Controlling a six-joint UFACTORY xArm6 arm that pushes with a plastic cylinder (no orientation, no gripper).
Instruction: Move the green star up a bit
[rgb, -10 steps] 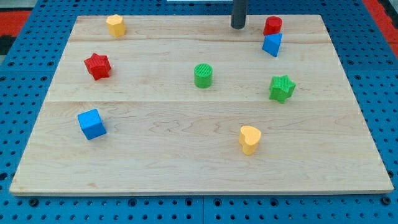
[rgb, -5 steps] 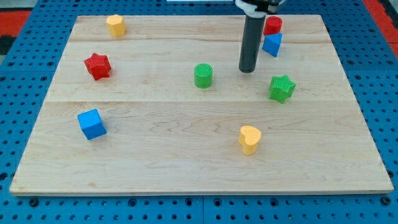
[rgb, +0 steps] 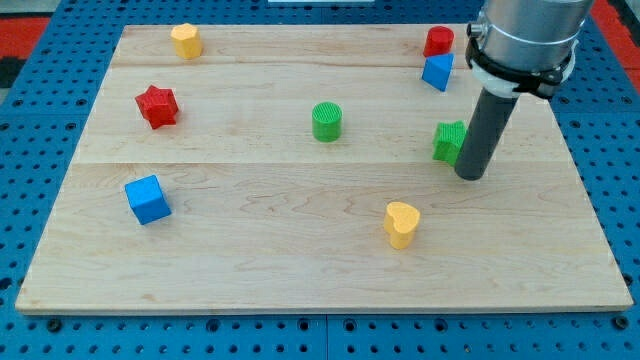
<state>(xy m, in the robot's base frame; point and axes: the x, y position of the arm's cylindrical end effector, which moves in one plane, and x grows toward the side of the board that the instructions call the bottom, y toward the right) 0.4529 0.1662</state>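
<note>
Camera view: my tip sits below-right of green star.

Setting: robotics laboratory bench. Evidence recorded: a pale wooden worktop of joined planks lay upon a blue perforated base plate (regular mounting holes, as on test rigs), with a red patch at the view's top left corner. A metal-collared robot arm stood over it. Small moulded blocks in primary colours were scattered about; furnishings were not domestic.
</note>
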